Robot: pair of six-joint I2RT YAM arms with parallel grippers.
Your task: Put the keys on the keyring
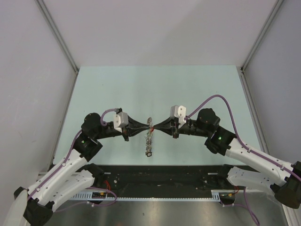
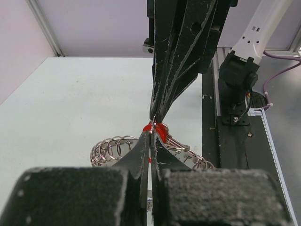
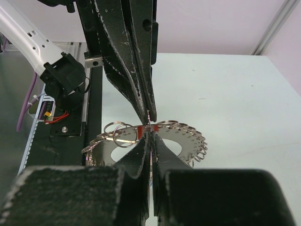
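Observation:
The keyring shows edge-on at mid-table; in the wrist views it is a grey metal disc fringed with small split rings. The key's red tag sits at the ring's rim, right where both grippers meet tip to tip. My left gripper comes in from the left, its jaws shut, with red showing in the slit between its fingers. My right gripper is shut on the rim at the same spot. The key's blade is hidden by the fingertips.
The pale green table is walled by grey panels at the back and sides. A black rail with cabling runs along the near edge between the arm bases. A dark tag hangs at the ring's near end.

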